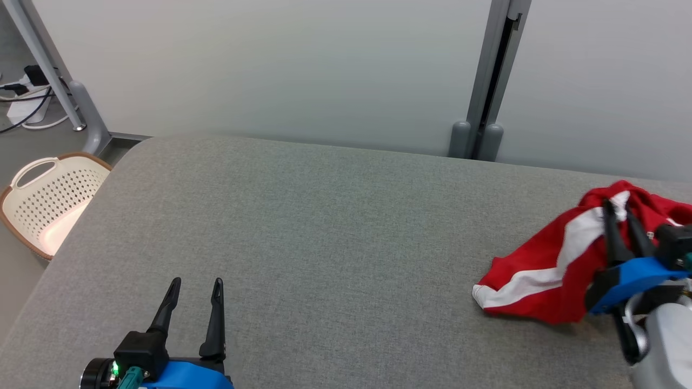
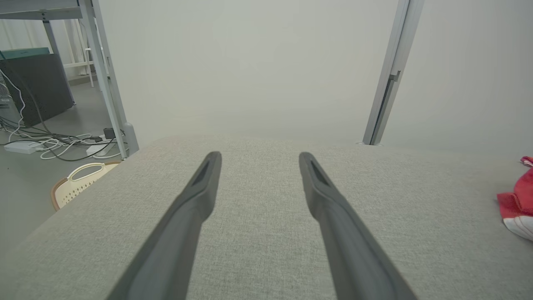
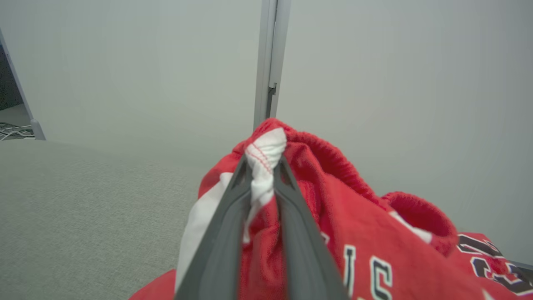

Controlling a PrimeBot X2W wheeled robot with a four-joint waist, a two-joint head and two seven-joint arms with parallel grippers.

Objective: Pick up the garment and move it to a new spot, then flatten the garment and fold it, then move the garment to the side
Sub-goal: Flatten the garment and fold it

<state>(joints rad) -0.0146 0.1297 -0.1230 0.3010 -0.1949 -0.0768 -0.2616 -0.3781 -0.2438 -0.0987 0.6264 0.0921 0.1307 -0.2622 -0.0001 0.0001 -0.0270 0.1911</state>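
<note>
A red garment (image 1: 546,265) with a white stripe and dark lettering lies bunched at the right end of the grey table (image 1: 324,243). My right gripper (image 1: 616,208) is shut on its upper fold, lifting that part while the lower edge trails on the table. In the right wrist view the two fingers pinch the white stripe of the garment (image 3: 354,216) at the right gripper (image 3: 264,160). My left gripper (image 1: 195,286) stands open over the near left of the table, holding nothing. In the left wrist view the left gripper (image 2: 258,157) is spread wide, and the garment (image 2: 518,204) shows at the far right.
A cream laundry basket (image 1: 46,202) with a brown rim sits on the floor off the table's left edge. A pale partition wall with a grey post (image 1: 486,81) runs behind the table. Cables and a power strip (image 1: 24,86) lie on the floor at far left.
</note>
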